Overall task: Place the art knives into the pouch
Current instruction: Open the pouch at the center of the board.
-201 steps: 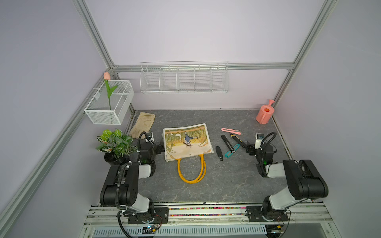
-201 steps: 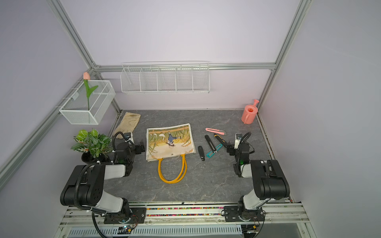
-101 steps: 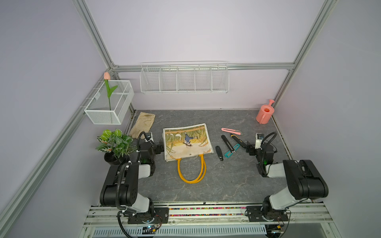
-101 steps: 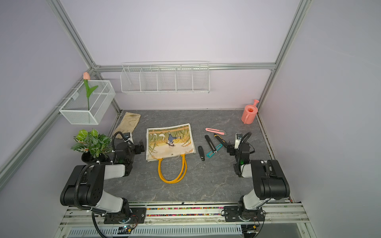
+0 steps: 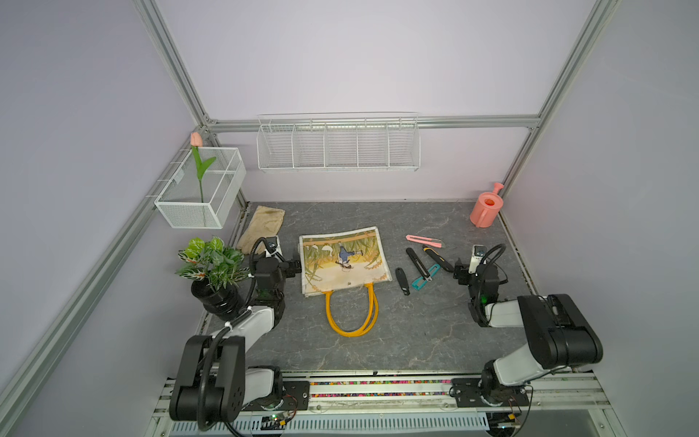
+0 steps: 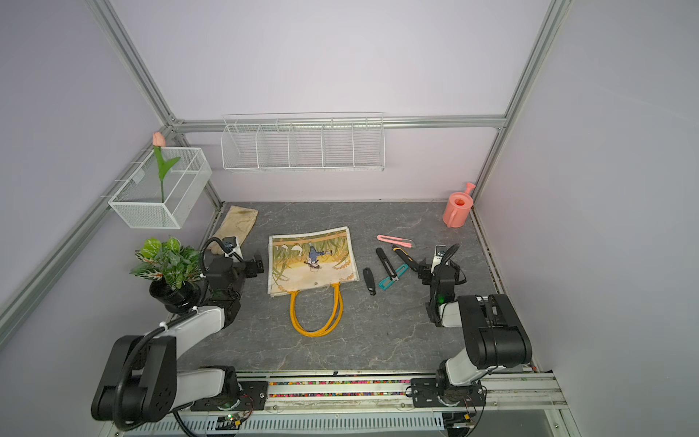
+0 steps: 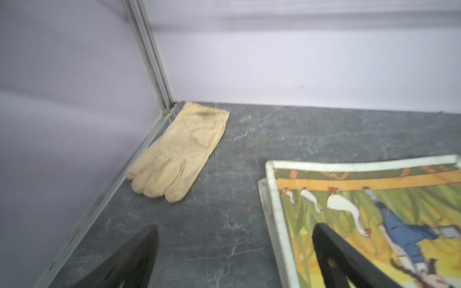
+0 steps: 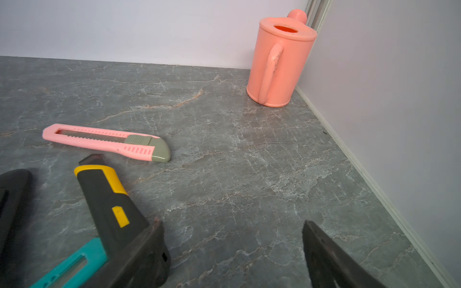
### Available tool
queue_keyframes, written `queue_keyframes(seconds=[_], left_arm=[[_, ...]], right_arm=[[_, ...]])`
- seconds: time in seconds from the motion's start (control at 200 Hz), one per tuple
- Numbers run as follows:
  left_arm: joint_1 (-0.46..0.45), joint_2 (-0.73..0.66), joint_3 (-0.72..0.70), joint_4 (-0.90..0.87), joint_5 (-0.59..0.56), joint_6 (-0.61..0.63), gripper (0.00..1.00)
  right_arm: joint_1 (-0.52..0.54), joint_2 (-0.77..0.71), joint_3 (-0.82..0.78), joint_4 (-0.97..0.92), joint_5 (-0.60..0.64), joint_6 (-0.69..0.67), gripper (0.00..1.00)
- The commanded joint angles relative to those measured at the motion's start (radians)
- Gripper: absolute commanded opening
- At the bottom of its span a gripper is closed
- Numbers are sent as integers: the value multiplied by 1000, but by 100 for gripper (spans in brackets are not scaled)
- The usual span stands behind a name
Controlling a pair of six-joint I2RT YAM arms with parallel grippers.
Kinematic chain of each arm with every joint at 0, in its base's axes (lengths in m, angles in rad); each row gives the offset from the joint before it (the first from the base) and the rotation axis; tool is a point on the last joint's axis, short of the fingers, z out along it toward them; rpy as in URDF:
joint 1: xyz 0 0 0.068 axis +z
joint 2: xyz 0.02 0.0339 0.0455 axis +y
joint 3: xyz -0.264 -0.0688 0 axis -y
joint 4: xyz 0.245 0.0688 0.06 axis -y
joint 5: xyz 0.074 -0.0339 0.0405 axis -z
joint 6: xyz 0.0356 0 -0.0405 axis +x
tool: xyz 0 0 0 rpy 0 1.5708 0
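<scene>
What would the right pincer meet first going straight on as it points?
Likely only bare table: right pincer is open, pink knife off to its left, watering can to its right. Beyond, perhaps the back wall; depth unclear.

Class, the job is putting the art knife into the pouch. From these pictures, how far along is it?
Done: nothing yet. The pouch lies flat, and all five utility knives lie on the table beside it. In hand: nothing is gripped. The left gripper is open at the pouch's edge, and the right gripper is open by the black-and-yellow knife. Left: grasp the knife, open the pouch, put it in.
</scene>
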Motion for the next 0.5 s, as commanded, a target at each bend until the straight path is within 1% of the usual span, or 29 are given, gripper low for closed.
queue_keyframes(seconds=[0.0,0.115,0.225,0.275,0.335,0.38,0.425,0.465,0.495], left_arm=[[-35,-92,82,-174,4,-1,99],[-36,-151,160,-286,152,-91,99],[-36,-184,216,-332,312,-202,99],[-36,-199,238,-346,408,-211,99],[-37,-215,255,-351,447,-260,99],[-36,-227,274,-372,445,-319,99],[-35,-234,297,-397,459,-367,99],[-36,-239,314,-407,498,-386,99],[-35,-240,323,-407,535,-401,99]], right_arm=[[-1,-20,7,17,28,1,89],[0,-32,-2,24,6,-6,89],[3,-62,11,-18,-1,-15,89],[6,-127,48,-146,22,-10,89],[6,-209,109,-315,39,-2,89],[5,-256,122,-333,28,16,89],[6,-316,126,-340,-26,19,89],[7,-365,153,-400,-46,41,89],[8,-395,188,-480,-49,69,89]])
